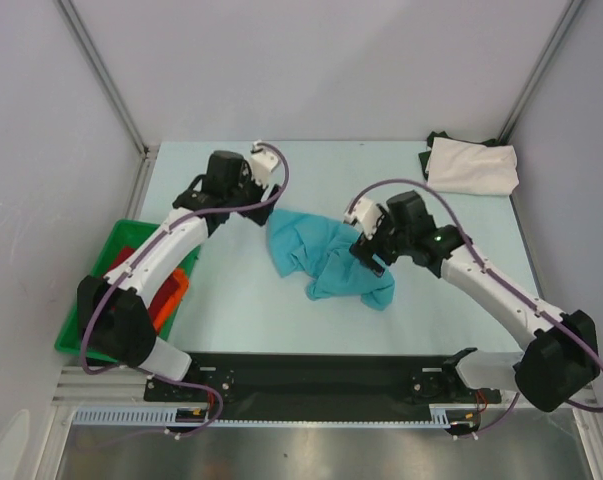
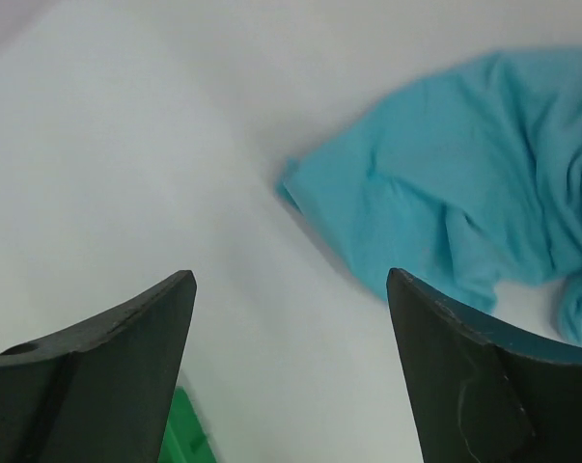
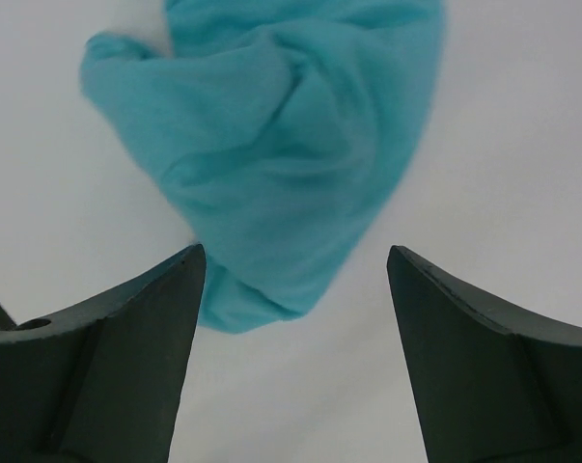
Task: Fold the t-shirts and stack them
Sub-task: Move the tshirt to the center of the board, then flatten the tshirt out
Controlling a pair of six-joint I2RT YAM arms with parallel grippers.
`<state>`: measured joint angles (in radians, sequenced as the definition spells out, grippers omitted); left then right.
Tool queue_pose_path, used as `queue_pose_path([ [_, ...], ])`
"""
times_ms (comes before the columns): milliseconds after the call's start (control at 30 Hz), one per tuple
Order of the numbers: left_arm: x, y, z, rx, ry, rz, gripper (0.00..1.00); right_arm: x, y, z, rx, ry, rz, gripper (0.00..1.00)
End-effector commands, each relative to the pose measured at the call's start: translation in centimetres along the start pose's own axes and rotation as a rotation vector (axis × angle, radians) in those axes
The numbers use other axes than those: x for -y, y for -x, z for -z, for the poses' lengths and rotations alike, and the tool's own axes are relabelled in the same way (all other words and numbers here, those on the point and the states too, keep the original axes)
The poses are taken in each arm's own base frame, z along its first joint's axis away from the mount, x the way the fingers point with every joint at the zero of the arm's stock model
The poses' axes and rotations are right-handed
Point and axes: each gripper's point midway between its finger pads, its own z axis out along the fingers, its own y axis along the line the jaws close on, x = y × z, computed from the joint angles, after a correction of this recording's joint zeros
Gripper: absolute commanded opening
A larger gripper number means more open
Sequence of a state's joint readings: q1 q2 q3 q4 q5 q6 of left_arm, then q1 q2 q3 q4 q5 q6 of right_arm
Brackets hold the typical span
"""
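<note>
The left end effector (image 2: 291, 280), its dark fingers spread wide and empty, hovers over the pale table (image 2: 126, 145) just beside the crumpled turquoise cloth t-shirt (image 2: 445, 203). The right end effector (image 3: 295, 256), also apart, hangs over that shirt mid-table. A folded cream-white t-shirt (image 1: 471, 165) lies at the far right corner.

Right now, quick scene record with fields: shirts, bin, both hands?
turquoise t-shirt: crumpled, unfolded, mid-table
cream-white t-shirt: loosely folded, far right corner
green bin: left edge of the table, orange cloth and dark red cloth inside
left hand: open, empty, over bare table beside the turquoise t-shirt's far left edge
right hand: open, nothing held, over the turquoise t-shirt's right side
</note>
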<state>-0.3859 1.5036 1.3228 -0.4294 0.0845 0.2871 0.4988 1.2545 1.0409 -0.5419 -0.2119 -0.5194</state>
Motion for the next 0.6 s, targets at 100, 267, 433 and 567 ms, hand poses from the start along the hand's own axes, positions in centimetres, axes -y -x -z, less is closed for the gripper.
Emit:
queue_pose_path([
  [100, 1.3, -4.7, 1.4, -0.068, -0.016, 0.07, 0.85, -6.3, -0.4, -4.3, 0.039, 0.205, 0.189, 0.75],
  [267, 0.6, -6.6, 2.3, -0.102, 0.018, 0.074, 0.85, -9.2, 2.0, -5.8, 0.076, 0.382, 0.175, 0.71],
  [433, 0.3, -8.0, 3.2, -0.114, 0.055, 0.068, 0.85, -12.3, 1.9, -6.7, 0.038, 0.515, 0.183, 0.71],
  [567, -0.1, -7.9, 3.8, -0.096, 0.093, 0.097, 0.85, -13.5, 1.7, -7.4, 0.017, 0.568, 0.193, 0.66],
])
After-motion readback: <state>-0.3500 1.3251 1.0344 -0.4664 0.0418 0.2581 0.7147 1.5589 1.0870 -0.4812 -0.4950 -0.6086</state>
